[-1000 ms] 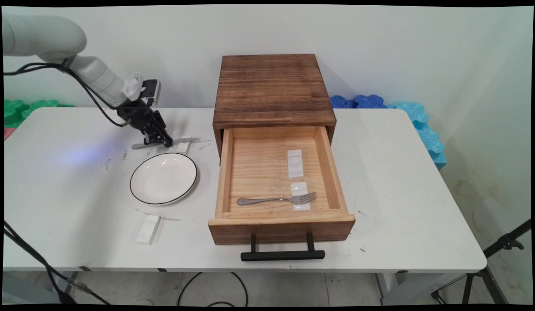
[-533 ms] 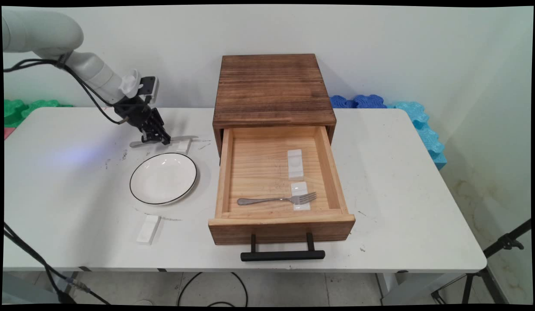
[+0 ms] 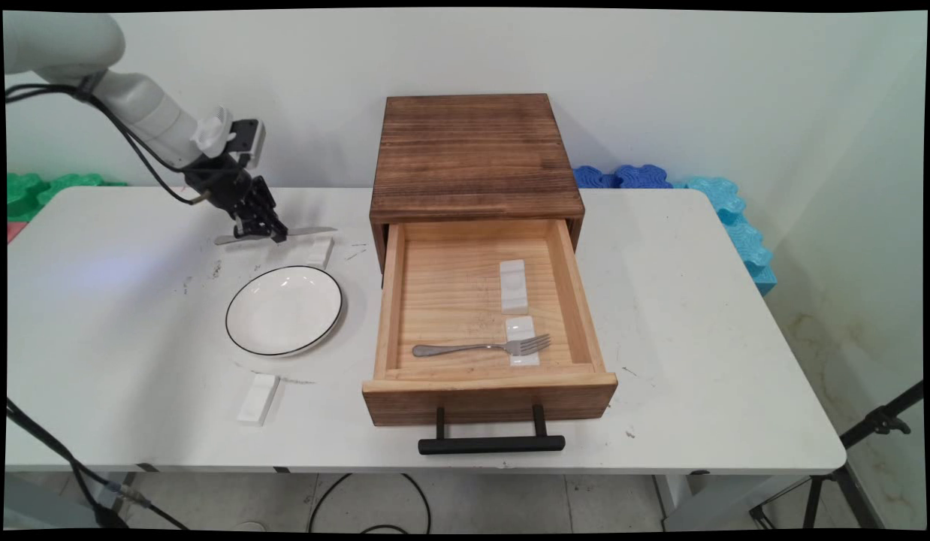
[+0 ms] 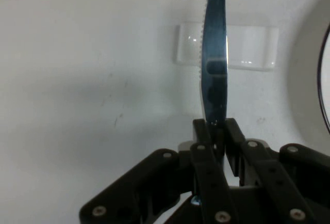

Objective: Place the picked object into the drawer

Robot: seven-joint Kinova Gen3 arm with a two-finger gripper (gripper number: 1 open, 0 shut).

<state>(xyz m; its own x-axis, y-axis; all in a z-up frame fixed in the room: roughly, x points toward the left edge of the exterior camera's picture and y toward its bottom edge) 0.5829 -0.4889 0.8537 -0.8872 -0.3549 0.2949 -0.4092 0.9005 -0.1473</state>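
My claw is clamped on a table knife, gripping it near the middle of its length, above the far left part of the white table. The knife is plain silver metal, lying roughly level in the main view, handle end pointing left and blade tip pointing right toward the wooden box. It is clear of the tabletop.

Counting from left to right: one knife in my grip; four small white rectangular rests, one on the table just beside and below the knife, one on the table near the front edge, and two inside the drawer, the farther one bare and the nearer one under the fork's tines; one white plate with a thin dark rim, between the two table rests; one wooden drawer box with its drawer pulled open and a black bar handle; one silver fork lying across the drawer floor.

The hand view shows what the main view cannot: the serrated edge of the blade, my fingers pressed on its two narrow edges, and the rest directly behind the blade. The plate's rim curves in at that view's right edge. Drawer, fork and the other rests appear only in the main view.
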